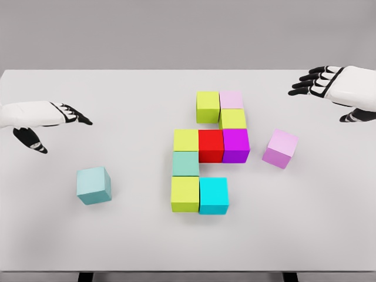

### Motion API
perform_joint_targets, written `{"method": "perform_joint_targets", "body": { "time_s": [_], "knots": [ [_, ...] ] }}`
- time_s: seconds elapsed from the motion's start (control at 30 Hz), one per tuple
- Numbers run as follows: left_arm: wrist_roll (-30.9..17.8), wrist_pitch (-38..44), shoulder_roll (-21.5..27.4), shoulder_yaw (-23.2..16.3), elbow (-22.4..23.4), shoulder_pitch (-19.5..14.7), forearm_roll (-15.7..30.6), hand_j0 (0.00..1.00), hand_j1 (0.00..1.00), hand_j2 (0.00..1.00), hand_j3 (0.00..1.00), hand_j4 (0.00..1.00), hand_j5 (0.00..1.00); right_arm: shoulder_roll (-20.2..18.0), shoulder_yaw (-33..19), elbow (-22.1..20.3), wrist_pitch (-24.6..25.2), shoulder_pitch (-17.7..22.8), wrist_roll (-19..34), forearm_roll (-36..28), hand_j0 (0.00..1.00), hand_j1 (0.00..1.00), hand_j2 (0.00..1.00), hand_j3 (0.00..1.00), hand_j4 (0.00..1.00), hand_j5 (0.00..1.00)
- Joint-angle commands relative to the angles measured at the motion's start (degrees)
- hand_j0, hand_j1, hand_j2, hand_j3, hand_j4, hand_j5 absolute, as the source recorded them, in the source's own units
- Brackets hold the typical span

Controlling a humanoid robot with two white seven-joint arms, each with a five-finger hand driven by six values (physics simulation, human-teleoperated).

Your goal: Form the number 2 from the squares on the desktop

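Nearest you, toward the table's [47, 247] front edge, sit a yellow-green cube [185, 194] and a cyan cube [213, 195], touching. They belong to a joined cluster of nine: four yellow-green, one cyan, one mint [185, 163], one red [211, 145], one purple [235, 145], one pale pink [231, 100]. Two cubes lie apart: a light blue one [94, 185] toward the front left, a lilac one [280, 148] right of the cluster. Your left hand [44, 117] and right hand [338, 88] hover with fingers spread, holding nothing.
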Motion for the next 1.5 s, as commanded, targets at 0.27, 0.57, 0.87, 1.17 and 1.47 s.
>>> {"method": "perform_joint_targets", "body": {
  "time_s": [0.27,0.57,0.87,1.17,1.47],
  "knots": [
    [-0.56,0.14,0.65,-0.18,-7.02,2.37,-7.86,1.00,1.00,1.00,1.00,1.00,1.00,-1.64,9.21,1.73,0.16,-2.19,-0.03,-0.27,1.00,1.00,1.00,1.00,1.00,1.00],
    [-0.56,0.14,2.50,-4.93,-16.51,2.55,-8.83,1.00,1.00,1.00,1.00,1.00,1.00,3.64,16.78,2.00,0.16,-5.80,-0.03,1.75,1.00,1.00,1.00,1.00,1.00,1.00],
    [-0.56,0.14,2.85,-5.28,-19.42,3.87,-9.44,1.00,1.00,1.00,1.00,1.00,1.00,4.78,18.45,2.08,0.16,-5.89,-0.03,6.76,1.00,1.00,1.00,1.00,1.00,1.00],
    [-0.56,0.14,2.24,-4.49,-19.86,3.60,-9.80,1.00,1.00,1.00,1.00,1.00,1.00,5.31,19.42,2.26,0.16,-5.80,-0.03,10.72,1.00,1.00,1.00,1.00,1.00,1.00],
    [-0.56,0.14,3.11,-4.84,-23.90,3.69,-9.71,1.00,1.00,1.00,1.00,1.00,1.00,6.01,19.33,4.63,0.16,-6.68,-0.03,11.24,1.00,1.00,1.00,1.00,1.00,1.00]
  ]
}}
